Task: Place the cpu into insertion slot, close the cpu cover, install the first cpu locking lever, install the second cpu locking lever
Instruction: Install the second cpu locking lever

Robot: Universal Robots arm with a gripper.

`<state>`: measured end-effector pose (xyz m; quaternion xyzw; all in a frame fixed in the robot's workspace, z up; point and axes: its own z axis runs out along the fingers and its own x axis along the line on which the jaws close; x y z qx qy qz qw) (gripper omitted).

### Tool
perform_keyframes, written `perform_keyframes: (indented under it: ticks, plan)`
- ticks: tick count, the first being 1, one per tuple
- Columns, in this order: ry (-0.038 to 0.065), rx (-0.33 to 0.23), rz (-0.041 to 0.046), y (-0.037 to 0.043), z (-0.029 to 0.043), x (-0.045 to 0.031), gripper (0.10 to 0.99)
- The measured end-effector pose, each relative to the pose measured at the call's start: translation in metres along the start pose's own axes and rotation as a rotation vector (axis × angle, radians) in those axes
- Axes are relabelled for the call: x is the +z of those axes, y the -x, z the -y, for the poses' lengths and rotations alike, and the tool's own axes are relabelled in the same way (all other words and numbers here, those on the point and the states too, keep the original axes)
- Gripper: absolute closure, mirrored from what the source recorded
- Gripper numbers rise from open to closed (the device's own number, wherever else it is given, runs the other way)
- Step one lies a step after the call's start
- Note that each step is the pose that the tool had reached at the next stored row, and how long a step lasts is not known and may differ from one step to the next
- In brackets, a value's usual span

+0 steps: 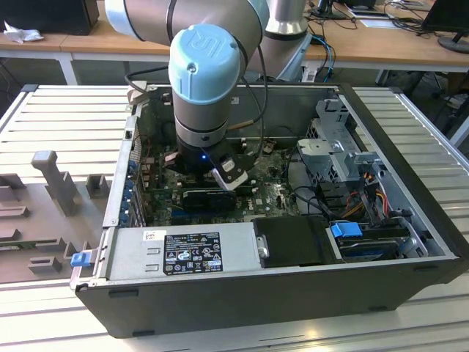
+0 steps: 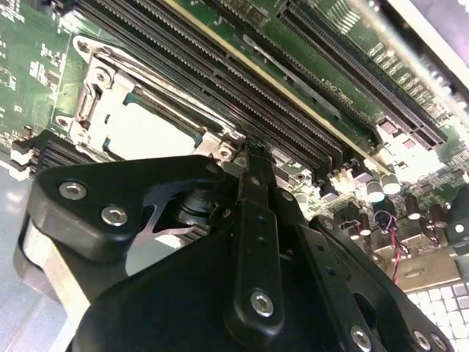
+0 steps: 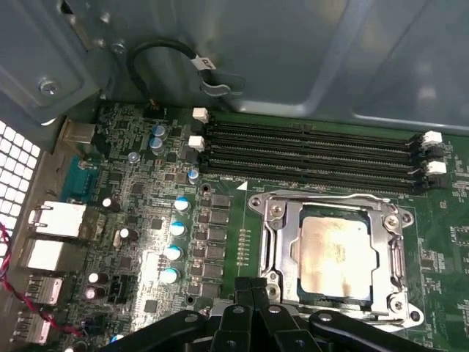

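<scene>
Inside an open computer case (image 1: 410, 242) lying on its side on a slatted worktop (image 1: 66, 125), the robot arm (image 1: 209, 81) is reaching straight down, its blue-capped wrist joint pointing upward and its black gripper (image 3: 253, 293) poised low over the green motherboard (image 3: 146, 220). The jaws are standing pressed together, fingertips closed on nothing, just beside the near edge of the insertion slot (image 3: 267, 242). The cpu (image 3: 337, 253) is sitting flat in that slot, its silvery top showing through the window of the cpu cover (image 3: 392, 253), which is lying down over it. Beyond the slot, four long black memory slots (image 3: 308, 150) are running alongside it, with the grey case wall behind. A label on the power supply (image 1: 192, 253) is too small to read.
</scene>
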<state>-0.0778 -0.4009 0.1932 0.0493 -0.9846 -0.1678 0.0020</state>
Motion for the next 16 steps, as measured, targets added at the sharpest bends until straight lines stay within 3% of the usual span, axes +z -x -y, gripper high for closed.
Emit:
perform_keyframes:
  ticks: [2, 11, 16]
  plan:
    - [0.001, 0.000, 0.0003, -0.0003, -0.0007, -0.0019, 0.980]
    - [0.001, 0.000, 0.0002, 0.0000, -0.0124, -0.0352, 0.980]
    - [0.001, 0.000, 0.0001, 0.0001, -0.0133, -0.0376, 0.980]
